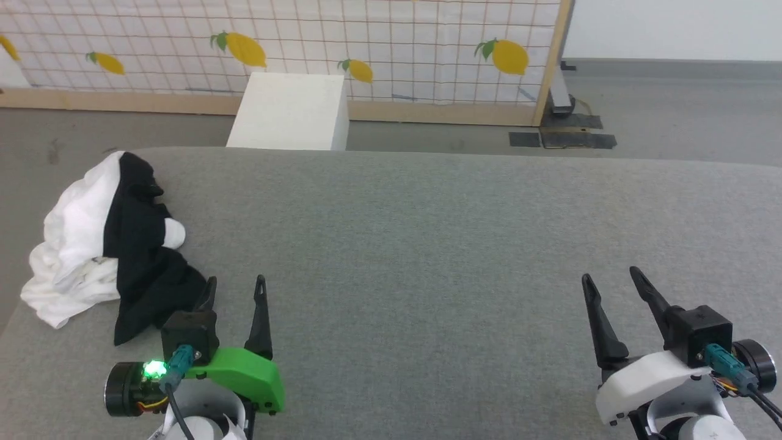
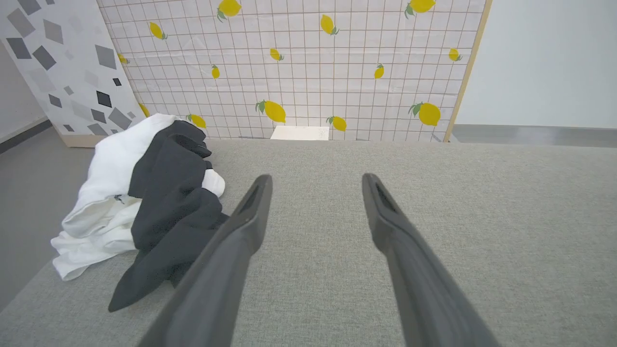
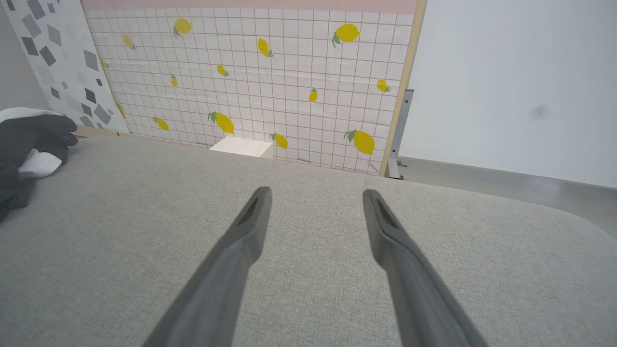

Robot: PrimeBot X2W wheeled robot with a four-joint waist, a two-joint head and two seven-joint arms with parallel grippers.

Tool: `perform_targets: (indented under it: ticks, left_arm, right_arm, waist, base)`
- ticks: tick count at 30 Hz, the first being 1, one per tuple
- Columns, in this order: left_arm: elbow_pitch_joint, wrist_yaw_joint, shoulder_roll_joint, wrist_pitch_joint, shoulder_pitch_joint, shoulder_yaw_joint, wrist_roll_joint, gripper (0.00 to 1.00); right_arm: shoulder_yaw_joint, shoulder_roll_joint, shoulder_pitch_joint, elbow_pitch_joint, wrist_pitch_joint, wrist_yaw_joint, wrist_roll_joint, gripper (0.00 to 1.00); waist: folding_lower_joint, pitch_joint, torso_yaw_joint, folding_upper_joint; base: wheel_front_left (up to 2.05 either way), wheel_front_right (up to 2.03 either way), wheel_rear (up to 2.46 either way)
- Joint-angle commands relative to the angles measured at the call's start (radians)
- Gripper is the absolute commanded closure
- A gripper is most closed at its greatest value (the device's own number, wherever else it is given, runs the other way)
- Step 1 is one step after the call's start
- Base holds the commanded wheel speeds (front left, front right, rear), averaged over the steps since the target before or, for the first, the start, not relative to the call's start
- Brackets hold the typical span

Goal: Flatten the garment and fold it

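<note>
The garment (image 1: 116, 244) lies crumpled in a heap at the left edge of the grey padded table (image 1: 427, 244), white cloth to the left and black cloth on top and toward me. In the left wrist view the garment (image 2: 159, 202) sits just left of my fingers; in the right wrist view the garment (image 3: 29, 149) shows at the far left edge. My left gripper (image 1: 236, 288) stands open just right of the heap's near black end, holding nothing. Near the front right, my right gripper (image 1: 610, 276) is open and empty, far from the cloth.
A white box (image 1: 290, 111) stands on the floor behind the table, before a lemon-patterned screen (image 1: 379, 43). The table's left edge runs close beside the heap, with grey floor (image 1: 36, 140) beyond. Bare grey surface spreads between and ahead of both grippers.
</note>
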Motion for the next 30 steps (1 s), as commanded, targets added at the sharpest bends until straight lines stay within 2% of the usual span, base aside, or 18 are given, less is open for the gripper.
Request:
perform_targets:
  ticks: [1,30]
  left_arm:
    - [0.006,0.01,0.005,-0.011,-0.021,-0.001,-0.014,0.0]
    - [0.012,0.067,0.028,-0.07,0.007,0.014,-0.079,0.0]
  right_arm:
    - [-0.003,0.0,-0.011,0.005,-0.011,0.0,0.01,0.0]
    - [0.02,0.0,-0.024,0.025,-0.047,-0.001,0.029,0.0]
  waist:
    - [0.0,0.0,0.024,0.0]
    - [0.0,-0.004,0.198,0.0]
  base:
    - [0.0,0.0,0.0]
    - [0.0,0.0,0.0]
